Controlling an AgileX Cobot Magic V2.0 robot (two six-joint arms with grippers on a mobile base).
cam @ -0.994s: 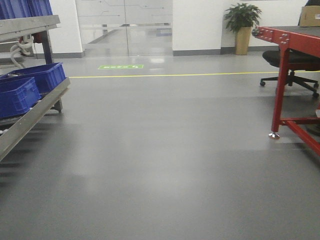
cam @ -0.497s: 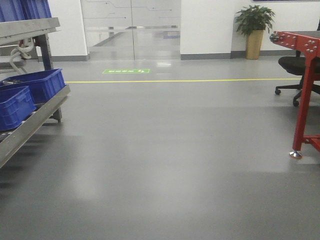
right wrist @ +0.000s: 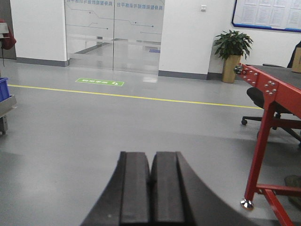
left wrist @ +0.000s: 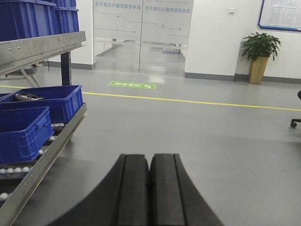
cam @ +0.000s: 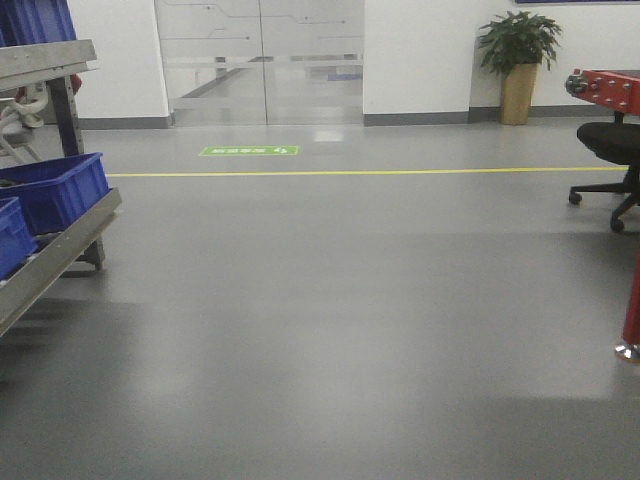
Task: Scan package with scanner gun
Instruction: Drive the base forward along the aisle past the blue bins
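Jaws on both arms meet, empty; we should steer slowly, seeking scanner and package by crates [left wrist: 47,106].

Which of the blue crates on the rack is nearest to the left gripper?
The front crate on the lower roller shelf. A second lower crate stands behind it, toward the glass doors; the others sit on the top shelf.
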